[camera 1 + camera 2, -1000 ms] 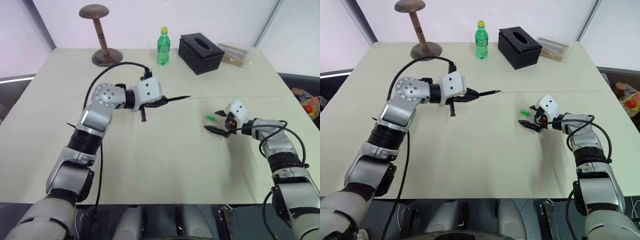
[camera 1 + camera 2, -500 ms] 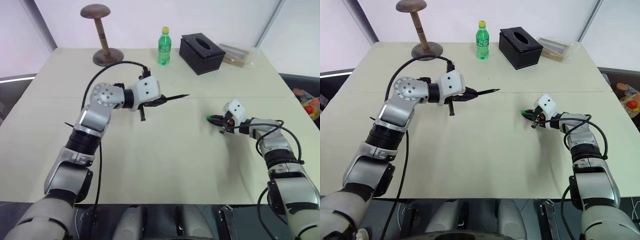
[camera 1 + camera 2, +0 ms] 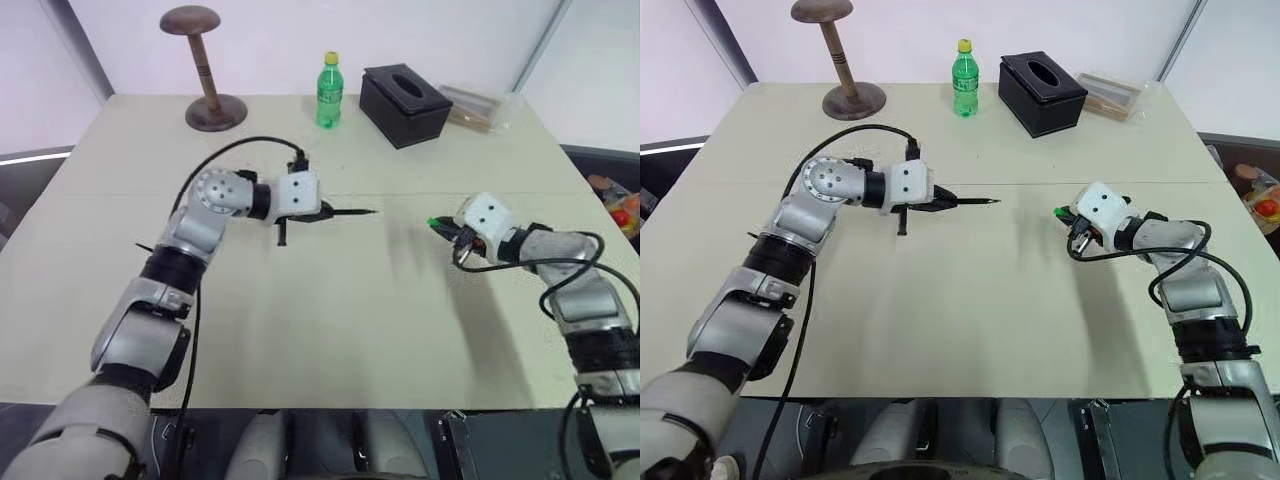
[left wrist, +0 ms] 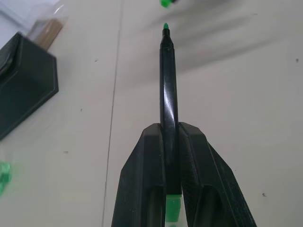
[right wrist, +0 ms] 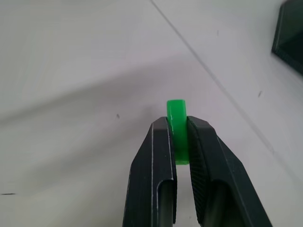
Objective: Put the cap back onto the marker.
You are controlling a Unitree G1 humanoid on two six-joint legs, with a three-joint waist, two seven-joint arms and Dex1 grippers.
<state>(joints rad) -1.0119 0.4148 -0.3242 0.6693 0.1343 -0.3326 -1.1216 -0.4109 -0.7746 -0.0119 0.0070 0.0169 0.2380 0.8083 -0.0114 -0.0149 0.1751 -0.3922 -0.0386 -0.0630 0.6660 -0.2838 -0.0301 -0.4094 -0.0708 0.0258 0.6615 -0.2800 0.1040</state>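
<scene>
Two pincers, both clamped above the table [image 3: 330,330]: left pincer [image 3: 322,212] grips marker [image 3: 350,213], right pincer [image 3: 440,226] grips cap [image 3: 432,223], well apart. Risk: slight misalignment makes the nib miss; the shallow-held cap may pivot.

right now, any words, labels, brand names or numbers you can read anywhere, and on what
None can be read.
green bottle: has a label band, print too small to read.
black box: no lettering visible.
marker, in the left gripper: barrel shows no print.
cap, in the right gripper: plain green, no marks.
clear packet at the far edge: too blurred to tell.
</scene>
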